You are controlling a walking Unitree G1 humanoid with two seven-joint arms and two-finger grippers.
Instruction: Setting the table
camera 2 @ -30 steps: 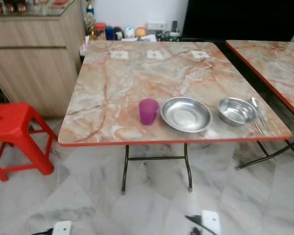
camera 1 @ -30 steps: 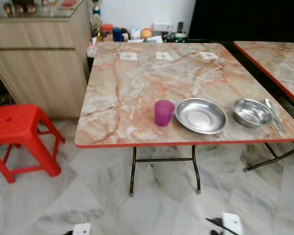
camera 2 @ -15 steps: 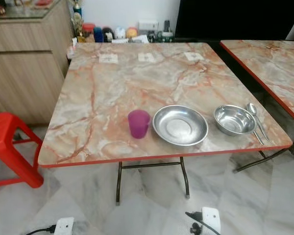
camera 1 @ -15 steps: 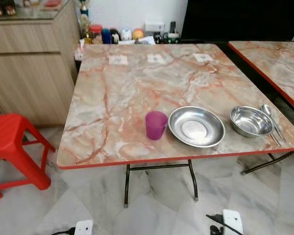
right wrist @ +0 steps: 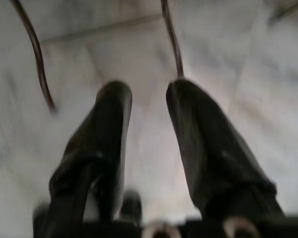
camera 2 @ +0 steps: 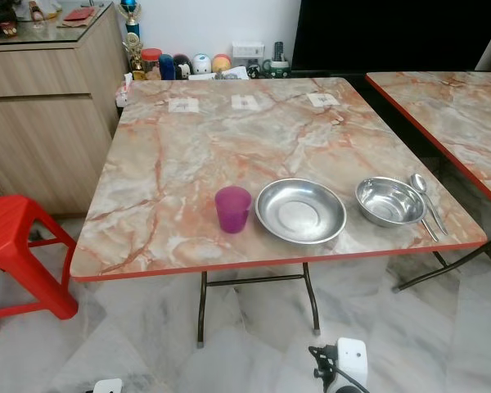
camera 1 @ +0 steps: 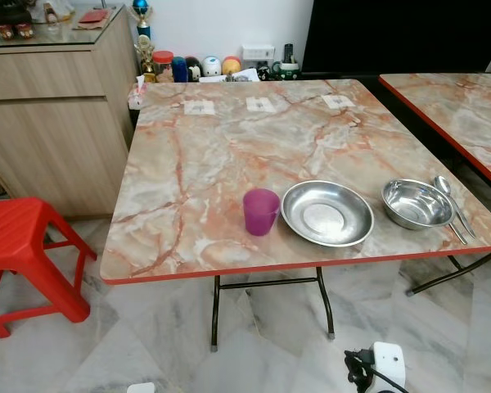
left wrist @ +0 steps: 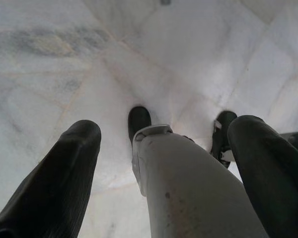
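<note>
Red stool [camera 1: 24, 246]: cut off by the picture's left edge. Second table [camera 1: 454, 102]: only its far left corner and left side in view, the rest beyond the right edge; small jars and ornaments [camera 1: 198, 65] behind the first table too small to identify. Right wrist view: fingers [right wrist: 114, 129] and floor [right wrist: 139, 44] blurred.
</note>
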